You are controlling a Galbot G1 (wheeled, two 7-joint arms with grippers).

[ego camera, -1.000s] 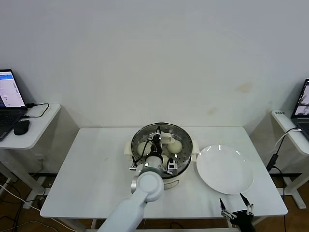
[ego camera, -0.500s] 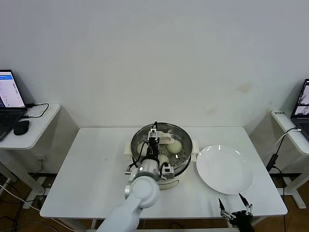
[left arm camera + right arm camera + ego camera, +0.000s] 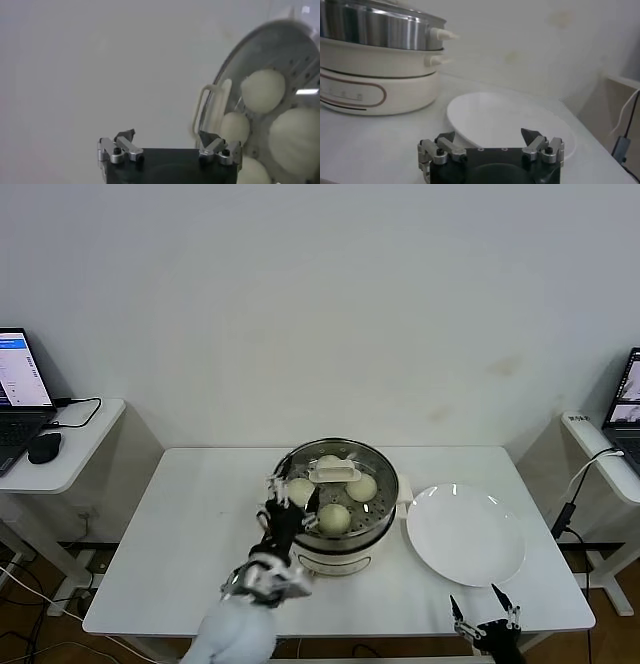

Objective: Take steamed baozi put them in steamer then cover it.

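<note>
Both pincers are standing with jaws apart and nothing between them. The left pincer (image 3: 283,506) is being held just beside the near-left rim of the round shiny steel steamer on its cream-white base (image 3: 335,552), at the middle of the white tabletop (image 3: 190,534). Four small smooth cream-white steamed baozi (image 3: 334,518) are being seen on the perforated tray inside, under the round clear glass cover with its cream-white bar handle (image 3: 333,473), which appears to be resting on the pot. The flat white plate (image 3: 466,536) beside the steamer is lying bare. The right pincer (image 3: 487,628) is being kept idle at the near edge of the tabletop, close to that plate. Loading and covering are judged done; what is being called for next is only a clear retreat of the left arm without knocking the cover.
</note>
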